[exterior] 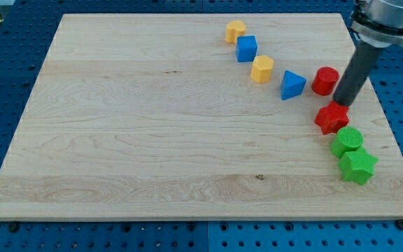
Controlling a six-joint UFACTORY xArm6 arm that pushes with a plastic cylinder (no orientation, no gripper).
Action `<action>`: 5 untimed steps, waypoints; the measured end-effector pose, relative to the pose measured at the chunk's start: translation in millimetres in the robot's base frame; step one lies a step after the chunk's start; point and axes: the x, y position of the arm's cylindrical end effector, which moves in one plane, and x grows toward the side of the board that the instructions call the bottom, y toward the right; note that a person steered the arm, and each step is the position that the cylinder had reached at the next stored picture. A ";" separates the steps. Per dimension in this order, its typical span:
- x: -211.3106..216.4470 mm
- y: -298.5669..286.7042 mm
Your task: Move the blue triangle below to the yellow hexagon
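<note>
The blue triangle (292, 85) lies on the wooden board right of and slightly below the yellow hexagon (262, 69). My tip (343, 103) stands at the view's right, just right of the red cylinder (324, 80) and right above the red star (332, 117). The tip is about a block's width or more to the right of the blue triangle, with the red cylinder between them.
A blue cube (246, 48) and a yellow block (235, 31) sit up and left of the hexagon. A green cylinder (346, 141) and a green star (357, 166) lie below the red star near the board's right edge (390, 133).
</note>
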 end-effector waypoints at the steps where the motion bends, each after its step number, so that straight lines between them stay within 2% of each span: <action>1: -10.0 15.8; 3: -90.3 5.3; 5: -79.1 -26.9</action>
